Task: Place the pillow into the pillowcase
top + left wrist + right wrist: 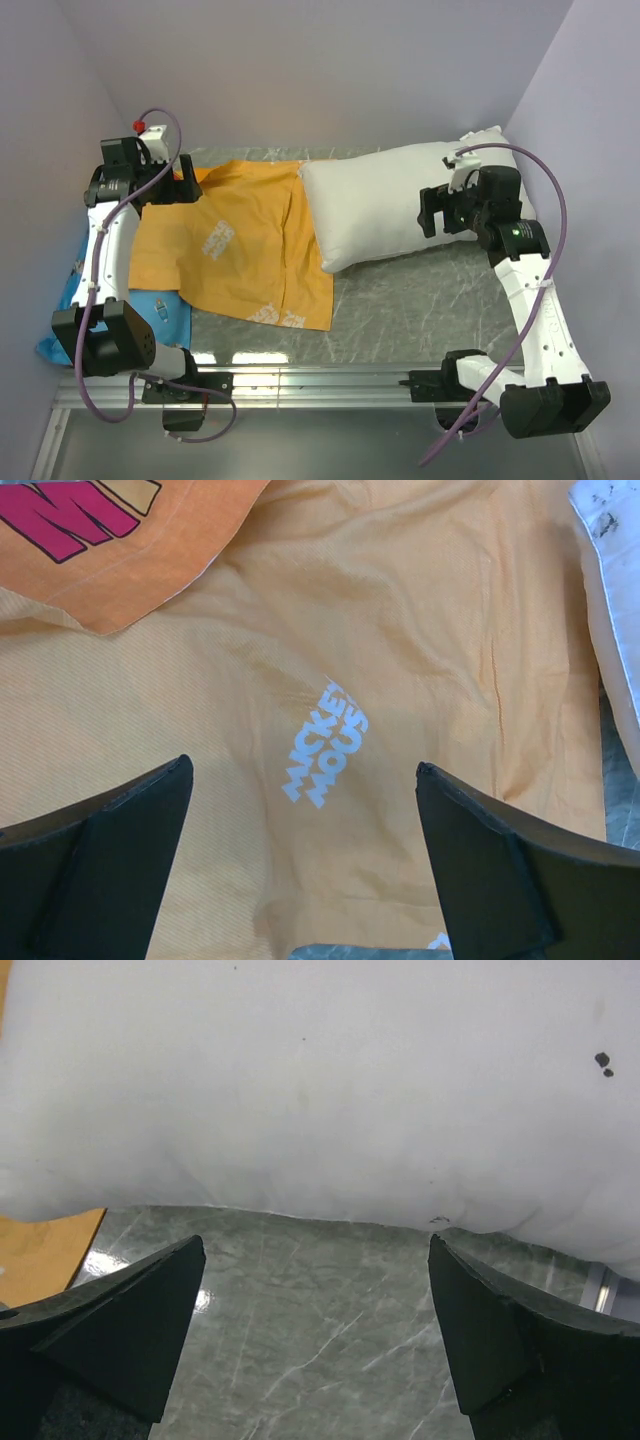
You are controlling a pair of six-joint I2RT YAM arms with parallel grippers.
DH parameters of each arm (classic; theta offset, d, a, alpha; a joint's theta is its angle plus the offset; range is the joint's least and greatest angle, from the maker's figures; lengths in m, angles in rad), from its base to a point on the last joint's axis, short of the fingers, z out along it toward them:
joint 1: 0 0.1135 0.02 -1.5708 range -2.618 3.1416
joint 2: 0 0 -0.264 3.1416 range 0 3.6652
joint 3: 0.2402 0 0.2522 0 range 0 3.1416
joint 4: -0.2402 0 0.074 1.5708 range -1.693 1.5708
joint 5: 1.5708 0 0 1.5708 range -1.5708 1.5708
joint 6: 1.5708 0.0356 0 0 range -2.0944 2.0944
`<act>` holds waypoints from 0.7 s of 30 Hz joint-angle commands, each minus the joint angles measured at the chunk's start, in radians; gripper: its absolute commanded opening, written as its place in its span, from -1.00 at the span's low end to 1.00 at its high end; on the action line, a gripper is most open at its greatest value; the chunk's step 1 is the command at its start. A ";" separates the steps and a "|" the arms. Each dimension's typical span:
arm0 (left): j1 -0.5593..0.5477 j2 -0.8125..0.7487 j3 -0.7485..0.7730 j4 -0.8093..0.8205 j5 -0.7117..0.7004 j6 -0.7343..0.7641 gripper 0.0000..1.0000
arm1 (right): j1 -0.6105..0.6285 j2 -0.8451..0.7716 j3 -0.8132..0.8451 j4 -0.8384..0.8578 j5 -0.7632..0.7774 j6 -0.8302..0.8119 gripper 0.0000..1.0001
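Note:
The orange pillowcase [240,250] lies flat on the left half of the table, small white logos facing up. The white pillow [380,205] lies to its right, its left end resting on the pillowcase's edge. My left gripper [185,186] hovers open over the pillowcase's far left corner. The left wrist view has the fingers wide apart over the orange pillowcase [400,630], the left gripper [303,770] holding nothing. My right gripper [432,212] hangs open over the pillow's right part. In the right wrist view the right gripper [316,1245] is open above bare table, just short of the pillow [320,1080].
A blue cartoon-print cloth [165,315] pokes out from under the pillowcase at the near left. The grey marble table [420,300] shows at the near right. Pale walls close in on the left, the back and the right. A turned-over flap [90,560] carries pink lettering.

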 commanded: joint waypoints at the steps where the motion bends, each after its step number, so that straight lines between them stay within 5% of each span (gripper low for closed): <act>1: -0.008 -0.032 0.037 0.028 -0.007 -0.013 0.99 | -0.005 -0.039 0.016 0.012 -0.041 -0.045 1.00; 8: -0.076 -0.035 0.037 0.023 -0.010 0.016 0.99 | -0.007 0.009 0.068 -0.051 -0.026 -0.093 1.00; 16: -0.524 0.090 -0.070 0.141 -0.375 -0.057 0.99 | -0.007 0.015 0.044 -0.035 -0.038 -0.035 1.00; 21: -0.661 0.261 -0.044 0.167 -0.510 -0.094 0.92 | -0.005 0.016 0.048 -0.045 -0.034 -0.015 1.00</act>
